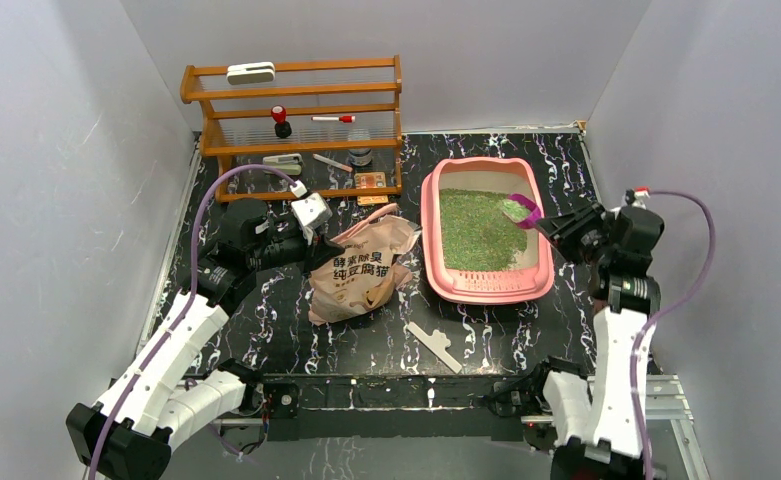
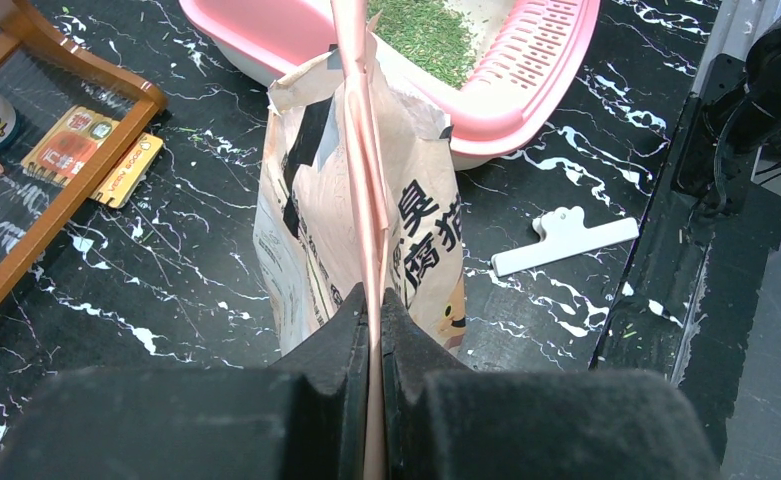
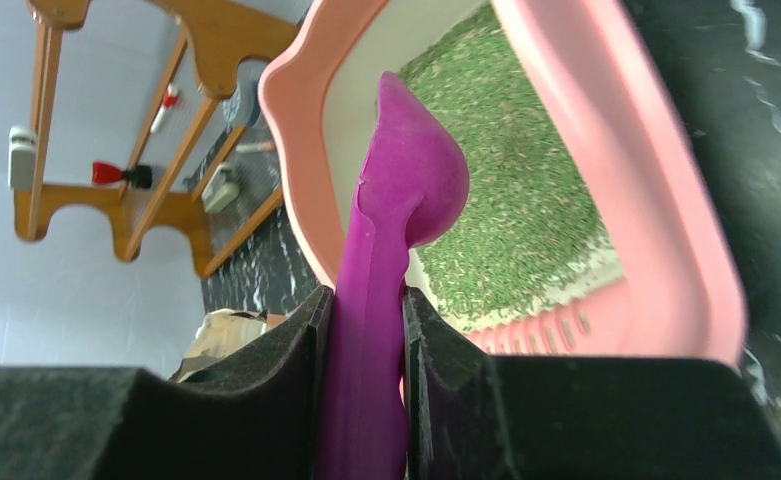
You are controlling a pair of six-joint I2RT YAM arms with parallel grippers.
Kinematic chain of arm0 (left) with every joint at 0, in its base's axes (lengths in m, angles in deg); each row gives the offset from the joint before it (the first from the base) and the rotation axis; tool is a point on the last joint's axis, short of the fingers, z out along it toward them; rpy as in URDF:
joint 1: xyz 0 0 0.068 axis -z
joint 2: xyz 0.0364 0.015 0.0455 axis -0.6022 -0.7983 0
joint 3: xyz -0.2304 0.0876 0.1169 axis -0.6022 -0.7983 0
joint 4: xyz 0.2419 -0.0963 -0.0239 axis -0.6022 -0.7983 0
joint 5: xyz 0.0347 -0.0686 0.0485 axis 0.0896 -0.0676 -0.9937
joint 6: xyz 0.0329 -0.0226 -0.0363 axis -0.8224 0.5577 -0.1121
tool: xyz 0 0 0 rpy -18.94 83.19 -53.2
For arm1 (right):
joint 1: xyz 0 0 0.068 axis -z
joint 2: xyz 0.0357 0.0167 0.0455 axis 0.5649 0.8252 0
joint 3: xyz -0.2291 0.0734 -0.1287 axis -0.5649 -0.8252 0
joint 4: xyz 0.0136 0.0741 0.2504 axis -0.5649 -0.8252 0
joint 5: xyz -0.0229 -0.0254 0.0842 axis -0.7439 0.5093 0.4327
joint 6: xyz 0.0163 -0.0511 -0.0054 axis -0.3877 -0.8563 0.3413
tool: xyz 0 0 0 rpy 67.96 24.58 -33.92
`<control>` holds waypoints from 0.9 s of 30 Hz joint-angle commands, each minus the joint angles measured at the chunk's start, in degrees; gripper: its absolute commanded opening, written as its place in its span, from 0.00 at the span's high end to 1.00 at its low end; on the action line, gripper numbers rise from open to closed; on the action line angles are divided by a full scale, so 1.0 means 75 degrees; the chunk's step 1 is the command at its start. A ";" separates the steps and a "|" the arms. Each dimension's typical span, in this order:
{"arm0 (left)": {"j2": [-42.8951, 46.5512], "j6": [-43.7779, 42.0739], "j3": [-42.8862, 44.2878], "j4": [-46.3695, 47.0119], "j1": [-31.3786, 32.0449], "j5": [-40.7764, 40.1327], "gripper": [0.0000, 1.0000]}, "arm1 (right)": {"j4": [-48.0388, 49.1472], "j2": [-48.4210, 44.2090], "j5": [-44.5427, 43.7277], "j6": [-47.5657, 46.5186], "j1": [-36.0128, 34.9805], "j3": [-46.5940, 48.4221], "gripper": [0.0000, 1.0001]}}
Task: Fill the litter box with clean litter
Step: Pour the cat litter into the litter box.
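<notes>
Litter box (image 1: pixel 490 291): R hand (image 1: pixel 547 224) grips scoop (image 1: pixel 518 208).

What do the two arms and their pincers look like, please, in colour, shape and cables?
The left arm and right arm have white boxy covers on the long links, black joints and black wrists. A lilac left cable and right cable loop beside them. The left pincer and right pincer are black, each with two flat matte fingers.

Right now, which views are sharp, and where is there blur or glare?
Top external: evenly lit, sharp, no glare on the litter box. Left wrist: bag print crisp, fingers dark and soft. Right wrist: fingers blurred, purple scoop and clean litter fairly sharp.
</notes>
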 commanded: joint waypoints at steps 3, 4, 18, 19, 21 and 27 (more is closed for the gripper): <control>0.0197 -0.0105 -0.0024 0.0149 0.0028 0.0190 1.00 | 0.1909 0.1789 0.1972 -0.0702 -0.0026 0.0658 1.00; 0.0200 -0.0104 -0.0014 0.0151 0.0028 0.0181 1.00 | 0.1938 0.1995 0.1998 -0.0816 -0.0037 0.0785 1.00; 0.0221 -0.0073 0.0000 0.0056 0.0028 0.0121 1.00 | 0.0684 0.1664 0.0375 -0.2497 -0.0249 0.1276 1.00; 0.0225 -0.0073 0.0002 0.0060 0.0028 0.0135 1.00 | 0.0636 0.1453 0.0061 -0.2546 -0.0248 0.1242 1.00; 0.0205 -0.0067 -0.0004 0.0067 0.0028 0.0139 1.00 | 0.0701 0.1068 -0.0293 -0.2632 -0.0243 0.1149 1.00; 0.0140 -0.0045 0.0072 0.0070 0.0033 0.0168 1.00 | 0.0570 0.0607 -0.0361 -0.3072 -0.0248 0.1303 1.00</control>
